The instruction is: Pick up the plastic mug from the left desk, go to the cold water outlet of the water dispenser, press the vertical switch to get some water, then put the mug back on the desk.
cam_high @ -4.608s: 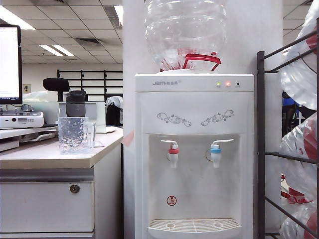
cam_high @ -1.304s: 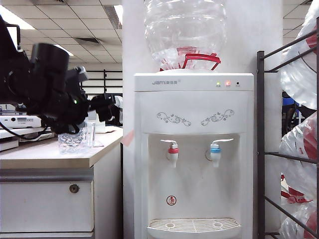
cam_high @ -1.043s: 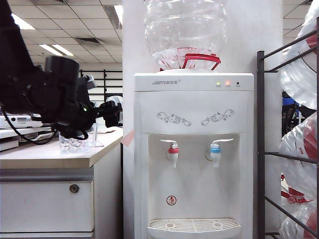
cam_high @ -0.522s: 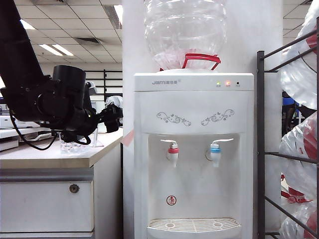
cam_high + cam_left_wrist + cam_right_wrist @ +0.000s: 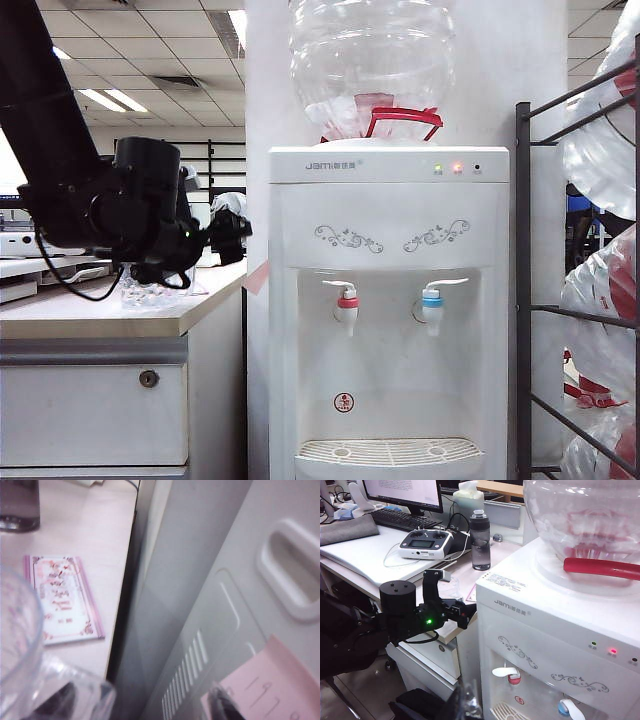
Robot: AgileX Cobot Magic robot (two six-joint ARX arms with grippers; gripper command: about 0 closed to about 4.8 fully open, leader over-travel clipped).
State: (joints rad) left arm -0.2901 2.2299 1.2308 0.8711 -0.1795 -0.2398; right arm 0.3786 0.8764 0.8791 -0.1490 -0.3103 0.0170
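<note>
While the mug [image 5: 150,290] sits on the desk [image 5: 100,315], the left gripper [image 5: 451,596] hangs at mug height with its jaws spread wide, one fingertip [image 5: 222,707] out past the desk edge beside the dispenser [image 5: 390,300] wall and the clear dimpled wall of the mug close against the other side of the gripper. From the wrist it looks as if the mug lies partly between the fingers, though I cannot tell whether anything touches it. A small pink-bordered card [image 5: 62,600] lies on the desk just beyond the gripper, and a grey bottle [image 5: 481,540] stands further off. The right gripper is not plainly in any view; by its reading it is closed, held high and well away, looking down on the dispenser top. So nothing of the task is finished yet: the mug is not lifted. Left to do are the grasp, the carry to the blue tap [image 5: 432,305], pressing its lever [image 5: 445,285], and returning the mug.
</note>
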